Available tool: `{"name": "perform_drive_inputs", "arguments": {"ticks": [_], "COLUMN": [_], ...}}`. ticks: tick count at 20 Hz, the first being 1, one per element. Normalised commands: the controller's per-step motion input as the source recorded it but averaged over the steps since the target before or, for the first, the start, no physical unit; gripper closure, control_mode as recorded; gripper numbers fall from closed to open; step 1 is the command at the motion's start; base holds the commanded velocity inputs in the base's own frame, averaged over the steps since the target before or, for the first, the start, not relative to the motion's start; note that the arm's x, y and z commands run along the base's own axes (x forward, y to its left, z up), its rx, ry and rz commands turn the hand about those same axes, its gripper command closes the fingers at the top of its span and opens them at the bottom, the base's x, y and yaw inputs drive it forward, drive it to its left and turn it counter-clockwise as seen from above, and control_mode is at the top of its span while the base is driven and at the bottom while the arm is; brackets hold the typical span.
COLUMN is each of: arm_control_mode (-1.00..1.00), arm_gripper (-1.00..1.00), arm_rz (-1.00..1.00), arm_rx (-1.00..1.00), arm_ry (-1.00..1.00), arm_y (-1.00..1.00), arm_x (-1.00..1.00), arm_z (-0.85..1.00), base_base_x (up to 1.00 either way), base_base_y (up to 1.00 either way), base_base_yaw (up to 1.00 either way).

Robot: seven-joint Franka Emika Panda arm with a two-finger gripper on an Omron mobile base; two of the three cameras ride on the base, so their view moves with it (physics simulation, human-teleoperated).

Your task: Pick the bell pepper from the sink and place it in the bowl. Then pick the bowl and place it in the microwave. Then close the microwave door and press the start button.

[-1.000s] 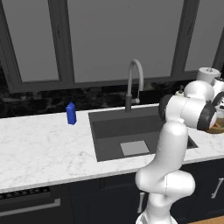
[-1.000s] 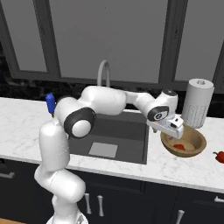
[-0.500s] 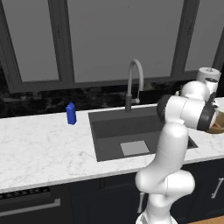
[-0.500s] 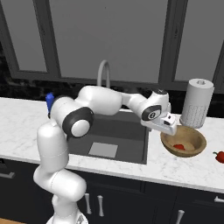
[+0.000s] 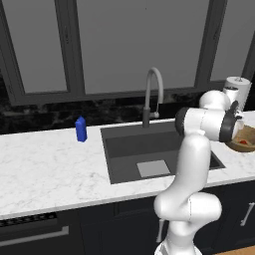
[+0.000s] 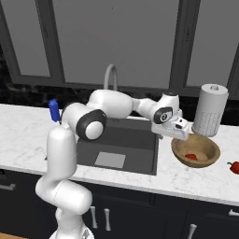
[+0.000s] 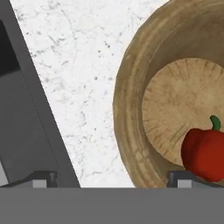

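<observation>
The red bell pepper (image 7: 204,153) lies inside the tan wooden bowl (image 7: 127,109), which stands on the marble counter right of the sink (image 6: 116,140). My gripper (image 7: 113,179) is open and empty, hanging just above the bowl's sink-side rim. One fingertip (image 7: 41,177) is over the sink's edge and the other is over the bowl's inside, next to the pepper. From the right base view the gripper (image 6: 179,135) sits at the left rim of the bowl (image 6: 205,161), with the pepper (image 6: 190,157) in it. The bowl (image 5: 245,144) also shows at the far right behind my forearm. The microwave and its door are out of view.
A tall arched faucet (image 6: 110,77) rises behind the sink. A white paper towel roll (image 6: 210,109) stands right behind the bowl. Another small red vegetable (image 6: 234,166) lies on the counter at the far right. A blue bottle (image 5: 80,129) stands left of the sink.
The hand has shifted a little from over the bowl's middle toward its sink-side rim. The jaws stayed open and the pepper stayed in the bowl.
</observation>
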Motion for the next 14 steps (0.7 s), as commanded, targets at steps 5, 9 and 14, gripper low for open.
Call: {"name": "perform_drive_inputs", "arguments": {"ticks": [5,9,14], "arm_control_mode": [-1.0,-1.0,-1.0], "arm_gripper": [-1.0,-1.0,-1.0], "arm_rz": [0.03,0.04,0.06], "arm_rx": [0.01,0.05,0.11], "arm_ry": [0.13,0.11,0.07], "arm_y": [-0.18,-0.24,-0.38], "arm_x": [0.33,0.36,0.29], "arm_z": [-0.09,-0.22,-0.26], "base_base_x": [0.0,0.0,0.0], "base_base_y": [0.0,0.0,0.0], "base_base_yaw": [0.0,0.0,0.0]}}
